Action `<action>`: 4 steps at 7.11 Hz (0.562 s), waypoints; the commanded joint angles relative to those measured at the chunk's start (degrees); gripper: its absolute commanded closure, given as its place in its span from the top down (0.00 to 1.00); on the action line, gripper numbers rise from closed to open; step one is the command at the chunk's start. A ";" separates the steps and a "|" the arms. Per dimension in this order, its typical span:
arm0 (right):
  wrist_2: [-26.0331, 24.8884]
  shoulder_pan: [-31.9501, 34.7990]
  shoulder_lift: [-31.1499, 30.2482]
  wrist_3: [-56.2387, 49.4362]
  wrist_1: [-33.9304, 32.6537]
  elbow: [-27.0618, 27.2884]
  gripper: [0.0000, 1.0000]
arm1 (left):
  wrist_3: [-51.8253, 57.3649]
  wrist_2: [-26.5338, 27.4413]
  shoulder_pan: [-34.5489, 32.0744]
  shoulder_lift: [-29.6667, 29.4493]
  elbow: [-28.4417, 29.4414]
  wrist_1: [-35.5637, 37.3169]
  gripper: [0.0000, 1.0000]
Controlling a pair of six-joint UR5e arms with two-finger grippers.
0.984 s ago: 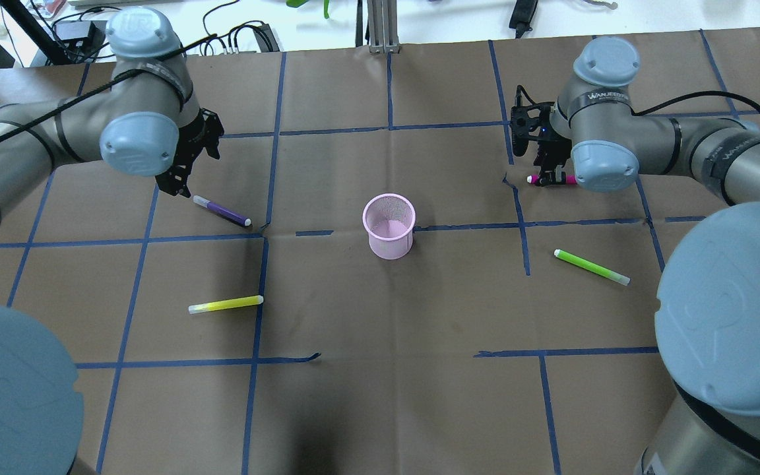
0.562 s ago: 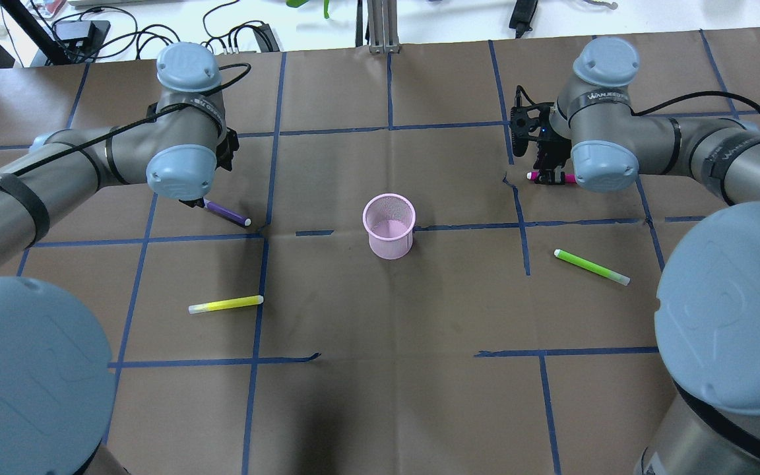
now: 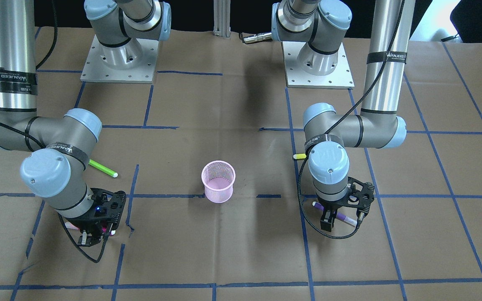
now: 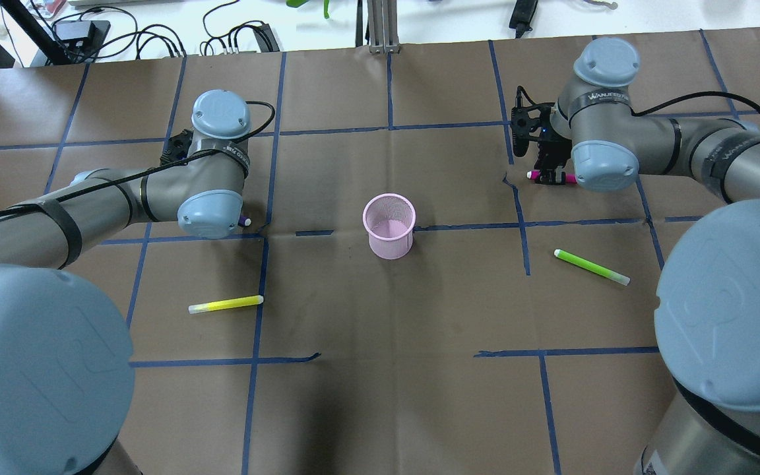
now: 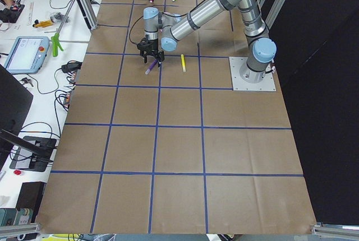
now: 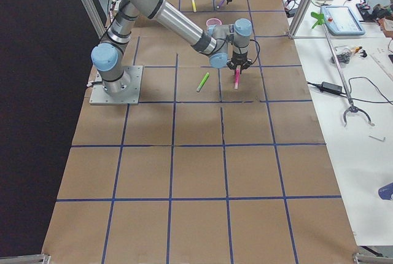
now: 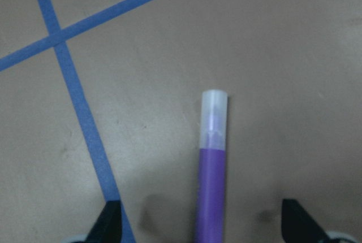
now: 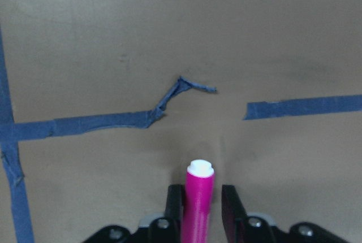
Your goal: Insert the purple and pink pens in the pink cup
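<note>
The pink mesh cup (image 4: 388, 227) stands upright at the table's middle, also in the front view (image 3: 218, 182). The purple pen (image 7: 212, 186) lies flat on the paper. My left gripper (image 7: 202, 223) is open and low over it, one finger on each side of the barrel. In the overhead view my left wrist hides all but the pen's tip (image 4: 244, 221). My right gripper (image 8: 201, 206) is closing on the pink pen (image 8: 199, 203), whose white tip sticks out towards the cup side (image 4: 535, 176), close to the table.
A yellow pen (image 4: 226, 304) lies near my left arm, towards the robot. A green pen (image 4: 591, 266) lies near my right arm. Blue tape lines grid the brown paper. Cables and gear lie beyond the far edge (image 4: 156, 39).
My left arm has come down over the purple pen, now covering most of it. My right gripper has closed further with the pink pen in it.
</note>
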 commanded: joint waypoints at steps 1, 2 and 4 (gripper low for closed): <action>0.18 -0.02 0.26 -0.03 0.00 0.08 0.30 | -0.11 -0.36 -0.09 -0.24 -0.51 0.26 0.99; 0.18 -0.02 0.09 -0.20 0.09 -0.01 0.24 | -0.20 -0.45 -0.18 -0.07 -0.51 0.35 0.99; 0.18 -0.02 -0.43 -0.21 0.35 -0.62 0.17 | -0.29 -0.45 -0.18 0.37 -0.60 2.79 0.99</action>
